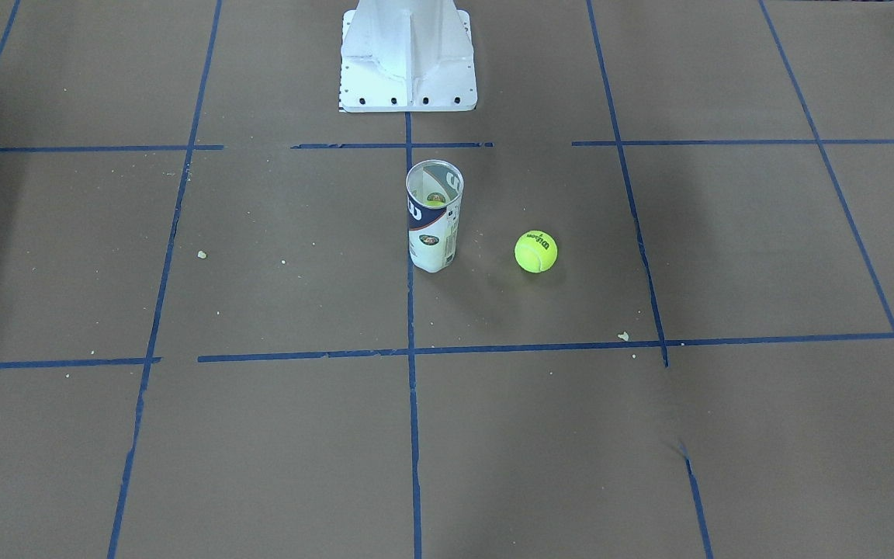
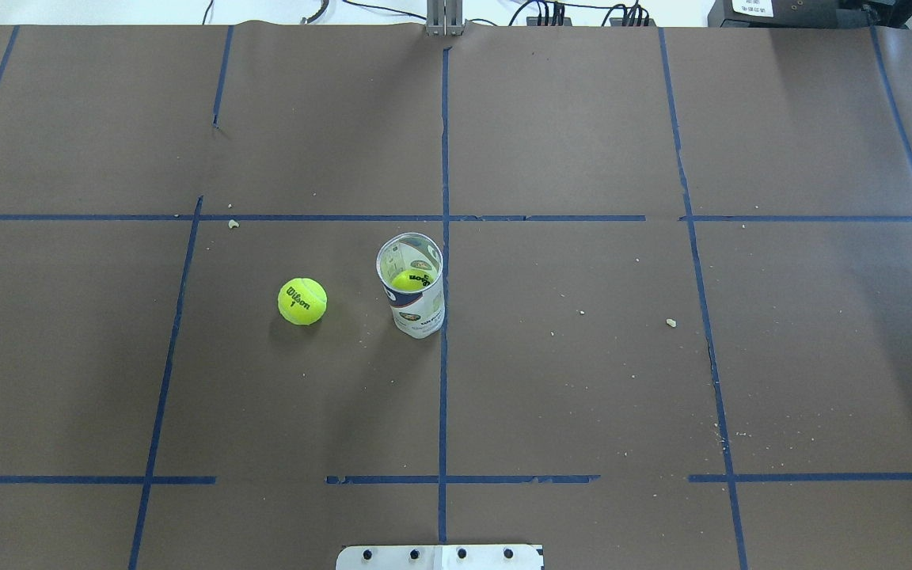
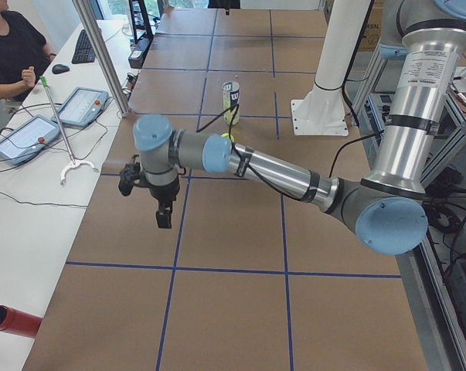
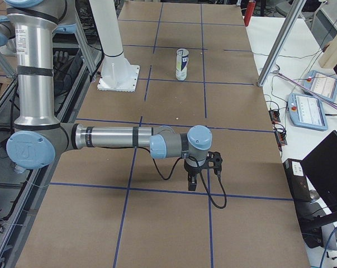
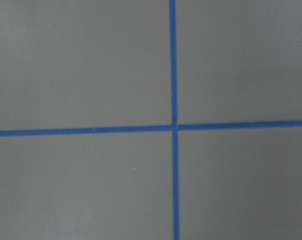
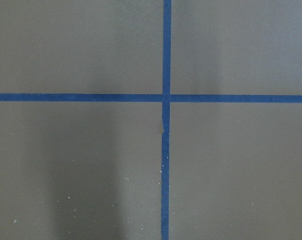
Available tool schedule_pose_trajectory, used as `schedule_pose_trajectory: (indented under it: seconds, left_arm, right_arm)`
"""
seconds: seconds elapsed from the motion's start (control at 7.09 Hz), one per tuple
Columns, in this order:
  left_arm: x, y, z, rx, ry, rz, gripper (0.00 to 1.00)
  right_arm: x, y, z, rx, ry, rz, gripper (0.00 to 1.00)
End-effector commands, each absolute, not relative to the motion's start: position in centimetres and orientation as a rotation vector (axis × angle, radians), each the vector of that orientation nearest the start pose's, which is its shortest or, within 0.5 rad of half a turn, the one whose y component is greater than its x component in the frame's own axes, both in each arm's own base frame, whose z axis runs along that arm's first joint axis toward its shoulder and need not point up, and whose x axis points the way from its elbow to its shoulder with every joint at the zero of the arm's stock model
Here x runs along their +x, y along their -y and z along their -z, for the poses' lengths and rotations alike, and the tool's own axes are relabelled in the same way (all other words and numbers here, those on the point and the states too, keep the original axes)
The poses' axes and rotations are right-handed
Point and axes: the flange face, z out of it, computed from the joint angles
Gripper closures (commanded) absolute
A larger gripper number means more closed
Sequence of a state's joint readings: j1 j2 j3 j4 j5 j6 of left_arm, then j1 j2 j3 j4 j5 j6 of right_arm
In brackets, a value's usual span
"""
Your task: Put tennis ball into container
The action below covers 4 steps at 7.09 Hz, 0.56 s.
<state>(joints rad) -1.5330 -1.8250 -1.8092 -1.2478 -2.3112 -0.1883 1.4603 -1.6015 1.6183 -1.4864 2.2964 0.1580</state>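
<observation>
Since the tennis ball (image 2: 302, 301) is found on the tabletop (image 2: 583, 396) at 9 o'clock of the upright tennis-ball can (image 2: 412, 297) overhead, it is judged nearer the left arm (image 3: 279, 174). Whether either arm's jaws are parted cannot be told.

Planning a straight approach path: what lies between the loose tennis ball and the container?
Only bare brown table paper separates the tennis ball from the container, shown in the overhead view.

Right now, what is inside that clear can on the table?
One yellow-green ball lies inside the can, seen through its open top. The printed label hides whether anything sits beneath it.
</observation>
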Motion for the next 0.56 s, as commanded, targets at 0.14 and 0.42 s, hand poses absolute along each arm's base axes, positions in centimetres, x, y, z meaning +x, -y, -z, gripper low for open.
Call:
schedule_pose_trajectory:
  seconds: [0.14, 0.42]
  left_arm:
    - [7.7, 52.6, -27.6, 0.089, -0.829, 0.112, 0.00]
    - [16.7, 50.7, -25.1, 0.108, -0.827, 0.048, 0.00]
  right_arm:
    - [1.3, 49.0, -64.5, -0.001, 0.731, -0.009, 0.00]
    - [1.3, 49.0, -64.5, -0.001, 0.731, -0.009, 0.00]
